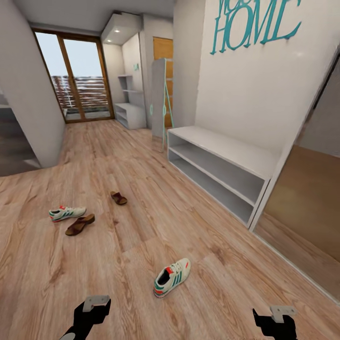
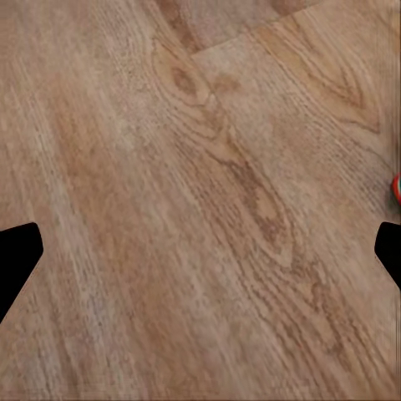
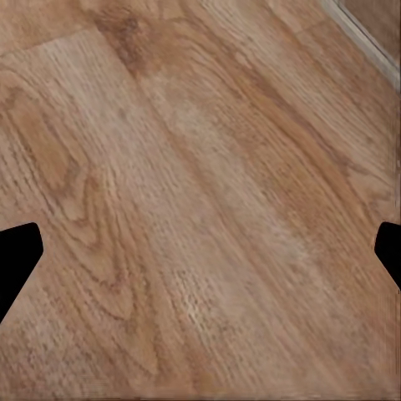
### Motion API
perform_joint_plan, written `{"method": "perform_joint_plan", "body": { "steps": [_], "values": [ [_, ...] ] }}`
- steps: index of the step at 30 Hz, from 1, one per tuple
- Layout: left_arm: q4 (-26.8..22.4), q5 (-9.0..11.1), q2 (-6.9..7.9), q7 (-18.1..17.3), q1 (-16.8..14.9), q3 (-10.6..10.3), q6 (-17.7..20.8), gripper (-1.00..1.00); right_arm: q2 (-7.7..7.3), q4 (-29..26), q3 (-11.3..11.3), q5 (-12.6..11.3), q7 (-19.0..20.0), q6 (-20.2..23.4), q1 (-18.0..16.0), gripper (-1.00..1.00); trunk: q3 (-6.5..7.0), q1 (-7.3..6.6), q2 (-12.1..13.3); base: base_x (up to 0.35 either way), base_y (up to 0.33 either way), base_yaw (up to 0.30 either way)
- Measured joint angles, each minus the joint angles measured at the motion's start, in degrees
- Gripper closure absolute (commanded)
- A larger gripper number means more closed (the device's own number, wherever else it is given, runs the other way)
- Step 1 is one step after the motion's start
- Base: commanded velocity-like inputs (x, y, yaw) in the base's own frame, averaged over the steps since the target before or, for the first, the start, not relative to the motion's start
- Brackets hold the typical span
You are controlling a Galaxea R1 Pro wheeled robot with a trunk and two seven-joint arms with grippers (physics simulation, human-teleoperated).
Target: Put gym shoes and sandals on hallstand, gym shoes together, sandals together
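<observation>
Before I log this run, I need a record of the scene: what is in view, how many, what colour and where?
gym shoes: 2, cream with green stripes, on the floor; one near the robot, one further left.
sandals: 2, dark brown, on the floor; one beside the far shoe, one further off.
shoe rack: 1, pale grey, against the right wall, shelves bare.
floor: brown wood planks.
wall lettering: teal, above the rack.
glass door: 1, brown frame, far end.
left gripper: black, open, above the floor.
right gripper: black, open, above the floor.
</observation>
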Motion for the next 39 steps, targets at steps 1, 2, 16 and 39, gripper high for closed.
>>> {"method": "perform_joint_plan", "body": {
  "steps": [1,2,16,39],
  "values": [
    [-0.01,0.00,0.01,0.00,0.00,0.00,-0.01,-1.00,0.00,0.00,0.00,0.00,0.00,0.00,0.00,-1.00,-0.03,0.00,0.00,0.032,0.027,-0.293],
    [-0.01,0.00,0.02,0.00,0.00,0.00,-0.03,-1.00,0.00,0.00,0.01,0.00,0.00,0.00,0.00,-1.00,-0.07,0.00,0.00,0.020,0.017,-0.291],
    [-0.06,-0.15,0.34,0.45,0.00,0.11,0.27,-1.00,0.20,-0.41,0.00,-0.28,-0.07,-0.08,0.00,-1.00,-0.65,0.01,0.00,0.003,0.003,-0.284],
    [-0.08,-2.95,-0.42,5.23,0.10,0.36,0.06,-1.00,2.49,5.01,0.34,0.14,0.15,-0.07,0.00,-1.00,-1.73,0.01,0.00,0.000,0.000,-0.261]
  ]
}}
